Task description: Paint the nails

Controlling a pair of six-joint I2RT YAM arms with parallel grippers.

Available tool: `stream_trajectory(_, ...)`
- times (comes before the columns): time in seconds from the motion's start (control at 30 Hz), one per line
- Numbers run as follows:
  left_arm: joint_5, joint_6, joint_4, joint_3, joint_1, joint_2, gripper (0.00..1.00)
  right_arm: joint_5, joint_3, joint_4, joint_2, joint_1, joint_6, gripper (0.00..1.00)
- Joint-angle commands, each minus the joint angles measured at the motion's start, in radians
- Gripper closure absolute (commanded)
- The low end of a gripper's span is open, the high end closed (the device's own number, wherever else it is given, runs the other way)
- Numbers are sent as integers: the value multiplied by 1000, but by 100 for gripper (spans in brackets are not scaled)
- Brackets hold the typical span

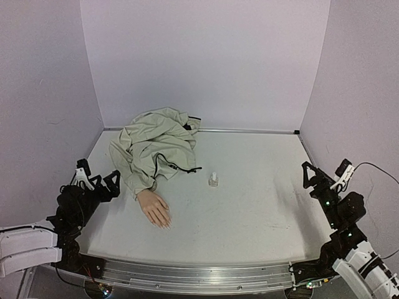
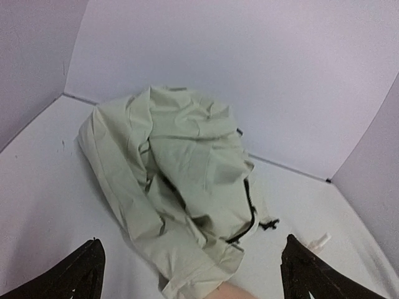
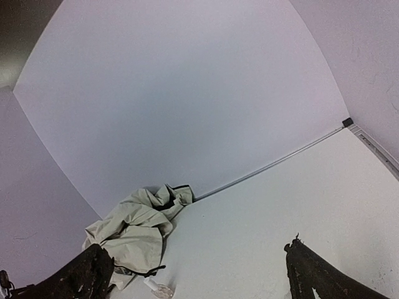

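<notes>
A flesh-pink mannequin hand (image 1: 154,208) lies palm down on the white table, fingers toward the near edge. Its pale nails (image 1: 166,225) show only as tiny tips. A crumpled beige jacket (image 1: 157,144) covers the wrist with its sleeve; it also shows in the left wrist view (image 2: 181,180) and in the right wrist view (image 3: 134,230). A small clear glass bottle (image 1: 214,180) with a white cap stands right of the hand and shows in the right wrist view (image 3: 158,289). My left gripper (image 1: 98,179) is open and empty, left of the hand. My right gripper (image 1: 324,176) is open and empty at the far right.
White walls enclose the table on three sides. A metal rail (image 1: 199,277) runs along the near edge between the arm bases. A black drawstring (image 1: 187,169) trails from the jacket toward the bottle.
</notes>
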Motion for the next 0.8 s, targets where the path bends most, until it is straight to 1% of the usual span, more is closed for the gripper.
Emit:
stream_trajectory(0.0, -109, 14, 45, -71, 6, -165, 0, -1, -101, -79, -91, -3, 29, 2)
stream_trajectory(0.13, -179, 34, 52, -70, 5, -156, 1, 22, -86, -166, -115, -3, 32, 2)
stream_trajectory(0.2, -223, 37, 102, -70, 8, -120, 1, 44, -77, -181, -108, -3, 36, 2)
stream_trajectory(0.23, -238, 41, 148, -71, 18, -77, 1, 54, -76, -182, -103, -3, 38, 2)
stream_trajectory(0.3, -222, 49, 259, -70, 63, 15, 1, 70, -85, -178, -101, -3, 38, 2)
stream_trajectory(0.37, -157, 38, 343, -70, 111, 97, 0, 75, -93, -170, -105, -3, 49, 2)
stream_trajectory(0.43, -129, 30, 377, -71, 119, 128, 0, 64, -86, -176, -102, -3, 48, 2)
stream_trajectory(0.53, -87, 49, 369, -72, 119, 95, 1, 43, -74, -177, -94, -3, 36, 2)
stream_trajectory(0.6, -64, 82, 350, -71, 119, 36, 1, 42, -68, -186, -94, -3, 38, 2)
stream_trajectory(0.77, -60, 100, 231, -71, 119, -115, 0, 54, -57, -208, -90, -3, 54, 2)
